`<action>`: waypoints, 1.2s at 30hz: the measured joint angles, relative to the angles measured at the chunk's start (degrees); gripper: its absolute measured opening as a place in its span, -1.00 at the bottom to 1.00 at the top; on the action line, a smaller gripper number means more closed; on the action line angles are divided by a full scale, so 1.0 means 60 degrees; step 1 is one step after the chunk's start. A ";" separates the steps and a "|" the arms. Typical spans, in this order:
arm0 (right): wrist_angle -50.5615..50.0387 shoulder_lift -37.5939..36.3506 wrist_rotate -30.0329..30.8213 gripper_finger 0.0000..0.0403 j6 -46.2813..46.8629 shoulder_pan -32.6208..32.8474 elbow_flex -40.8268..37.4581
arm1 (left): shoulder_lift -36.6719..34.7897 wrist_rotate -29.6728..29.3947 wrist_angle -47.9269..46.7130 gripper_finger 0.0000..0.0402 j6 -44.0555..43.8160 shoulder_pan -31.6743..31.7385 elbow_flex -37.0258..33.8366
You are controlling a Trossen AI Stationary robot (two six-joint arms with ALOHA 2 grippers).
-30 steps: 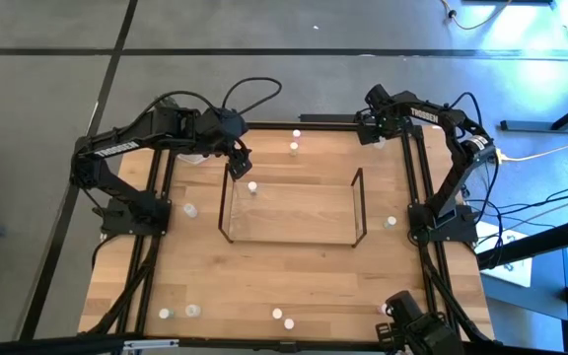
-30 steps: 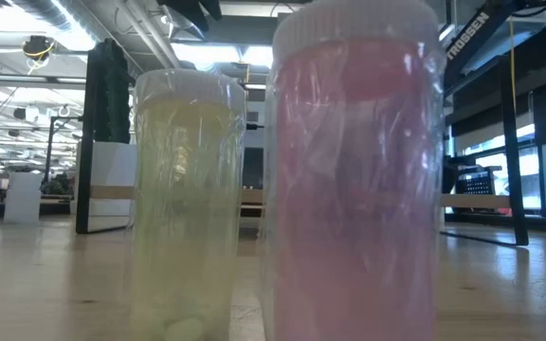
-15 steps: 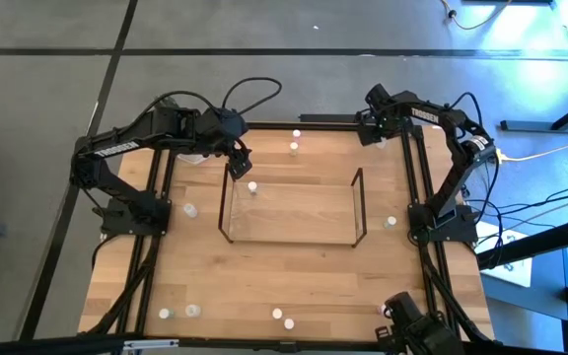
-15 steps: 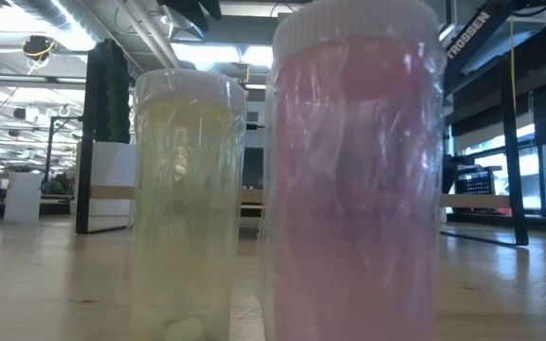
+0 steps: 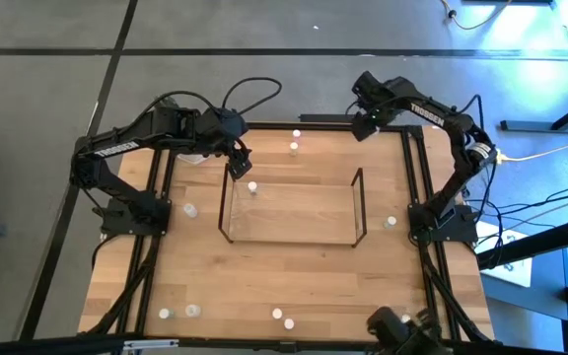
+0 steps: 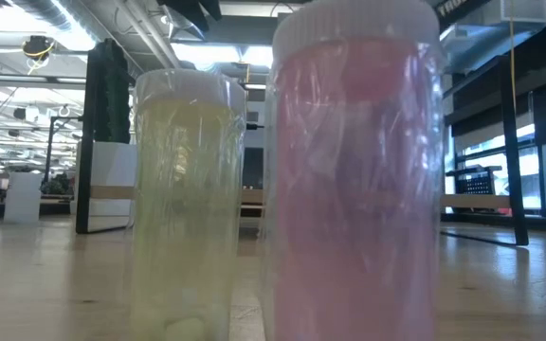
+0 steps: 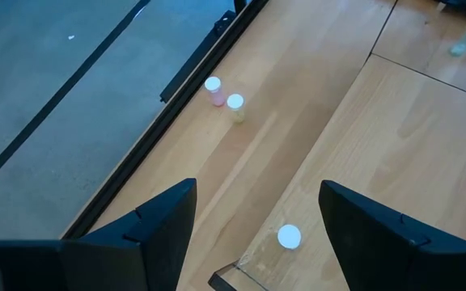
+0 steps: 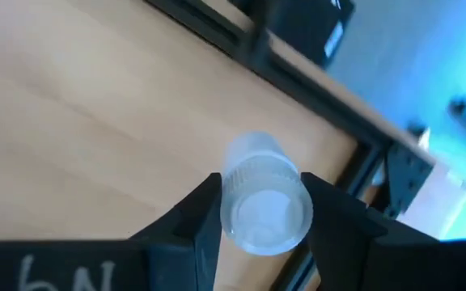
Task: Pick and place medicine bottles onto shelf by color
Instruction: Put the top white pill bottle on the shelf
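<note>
The clear shelf [image 5: 292, 212] with its dark wire frame stands mid-table, and one white-capped bottle [image 5: 252, 185] rests on its far left corner. My left gripper [image 5: 239, 158] hangs open just above that corner, the bottle [image 7: 289, 236] showing below its fingers. My right gripper [image 5: 361, 123] is up over the table's far edge, right of centre, shut on a pale medicine bottle [image 8: 264, 206]. A pink bottle [image 7: 214, 89] and a yellowish one [image 7: 235, 105] stand side by side near the far edge. Other bottles stand scattered on the table. My right gripper pinches the pale bottle at its white cap and upper body [image 8: 231, 194] between its two fingers [image 8: 202, 222], one on each side. The fingers come from above, pointing steeply down. The bottle sits upright, cap up, lifted clear of the wooden table.
Bottles stand at the left [image 5: 190, 210] and right [image 5: 390, 222] of the shelf, and several along the near edge [image 5: 277, 314]. A yellowish bottle [image 6: 188, 199] and a pink one [image 6: 354, 180] fill the low view. Dark frame rails run along the table's sides and far edge.
My right gripper has risen from the table's far right corner and gone a little toward the left along the far edge, rolling as it went. The bottle has come up with it, off the table. My left gripper has kept still.
</note>
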 joint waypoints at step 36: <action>-0.2057 0.1647 -0.1122 -0.26 -0.0567 0.6277 0.5364 | 0.0000 0.0548 -0.0320 0.27 0.0218 -0.0314 0.0000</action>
